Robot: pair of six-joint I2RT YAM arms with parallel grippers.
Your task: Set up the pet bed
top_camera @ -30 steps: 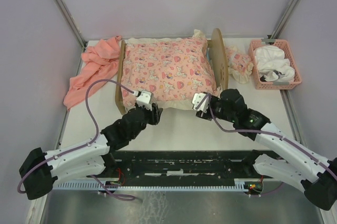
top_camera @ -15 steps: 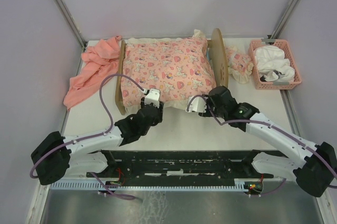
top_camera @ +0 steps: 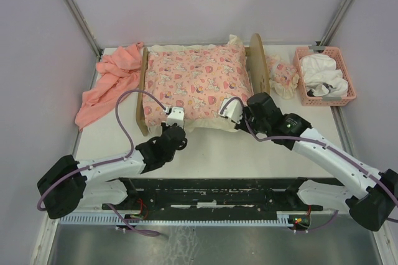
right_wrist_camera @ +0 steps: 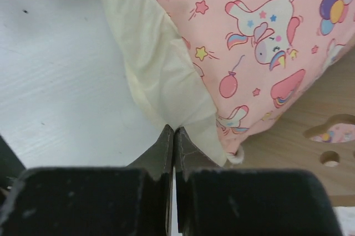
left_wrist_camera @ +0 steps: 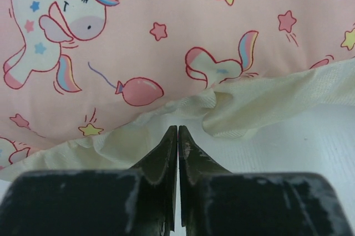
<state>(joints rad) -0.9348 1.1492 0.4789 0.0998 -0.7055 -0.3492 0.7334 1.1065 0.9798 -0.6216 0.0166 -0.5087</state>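
Nearest the arm bases: bare white bench (top_camera: 211,153), which we see running up to the near side of the pet bed (top_camera: 256,66).
Left fingers (left_wrist_camera: 173,143): pressed together, tips at the cream hem on the bed's near side, toward its footboard end. The cloth puckers around the tips, and we cannot tell whether any of it is pinched.
Right fingers (right_wrist_camera: 170,136): also pressed together, tips at the cream corner on the bed's near side, close to the headboard. Again we cannot tell whether cloth is caught between them.
Cushion (top_camera: 199,78): pink with a unicorn print, lying in the bed and filling it from footboard to headboard. Its cream underside spills over the near side onto the bench.
Bed frame: light wood, standing across the far half of the bench, with both end boards upright.
Headboard (right_wrist_camera: 294,114): rounded, and we make out paw-print cut-outs in it.
Small pillow (top_camera: 281,75): frilled and in the same print, just beyond the headboard.
Basket (top_camera: 348,97): pink plastic, past the small pillow from the bed, holding white cloth (top_camera: 320,69).
Salmon cloth (top_camera: 109,84): crumpled just beside the footboard, on the side away from the cushion.
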